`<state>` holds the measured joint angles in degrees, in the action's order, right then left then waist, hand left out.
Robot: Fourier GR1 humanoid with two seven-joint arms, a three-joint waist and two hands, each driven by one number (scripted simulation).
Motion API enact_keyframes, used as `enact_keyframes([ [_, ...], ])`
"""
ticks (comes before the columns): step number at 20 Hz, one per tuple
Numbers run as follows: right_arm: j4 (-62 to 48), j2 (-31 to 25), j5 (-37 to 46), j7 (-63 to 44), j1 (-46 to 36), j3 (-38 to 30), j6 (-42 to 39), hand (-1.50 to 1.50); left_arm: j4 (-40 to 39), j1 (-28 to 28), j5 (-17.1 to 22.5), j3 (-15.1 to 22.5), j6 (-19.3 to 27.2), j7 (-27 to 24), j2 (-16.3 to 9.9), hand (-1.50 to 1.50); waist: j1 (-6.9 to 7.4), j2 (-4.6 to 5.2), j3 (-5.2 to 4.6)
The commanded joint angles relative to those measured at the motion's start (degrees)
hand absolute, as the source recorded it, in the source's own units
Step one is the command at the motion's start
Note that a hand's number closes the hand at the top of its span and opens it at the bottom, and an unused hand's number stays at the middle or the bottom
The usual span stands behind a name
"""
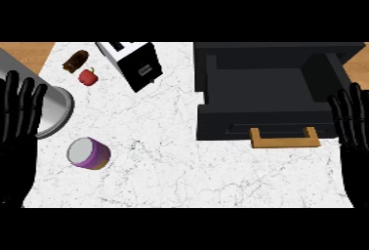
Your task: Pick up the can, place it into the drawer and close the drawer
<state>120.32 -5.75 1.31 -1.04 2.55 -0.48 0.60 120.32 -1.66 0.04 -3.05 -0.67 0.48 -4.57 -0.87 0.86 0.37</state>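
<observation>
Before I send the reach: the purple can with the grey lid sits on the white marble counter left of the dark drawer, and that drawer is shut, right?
Not quite. The purple can with the grey lid does sit on the white marble counter left of the dark drawer, but the drawer is pulled open, its wooden handle toward the robot. The head view shows it.

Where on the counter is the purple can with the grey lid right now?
In the head view, the purple can with the grey lid lies at the lower left of the white marble counter, just below the round metal pot and beside the left hand, well apart from the open dark drawer.
</observation>
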Motion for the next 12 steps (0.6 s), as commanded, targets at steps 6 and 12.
enact_keyframes([
  [6, -0.8, 0.2, -2.7, 0.7, -2.8, 0.4, -1.8, -1.5, -1.3, 3.3, 26.4, -4.4, -24.9, -3.2, -10.9, -1.5, 1.79, -0.95, -0.52],
  [12, -1.2, 0.8, -3.0, -9.1, 6.2, -6.3, 3.2, -1.5, -7.5, 10.0, 30.8, -11.6, -29.1, 8.9, -21.0, -1.5, 0.97, -0.97, -0.36],
])
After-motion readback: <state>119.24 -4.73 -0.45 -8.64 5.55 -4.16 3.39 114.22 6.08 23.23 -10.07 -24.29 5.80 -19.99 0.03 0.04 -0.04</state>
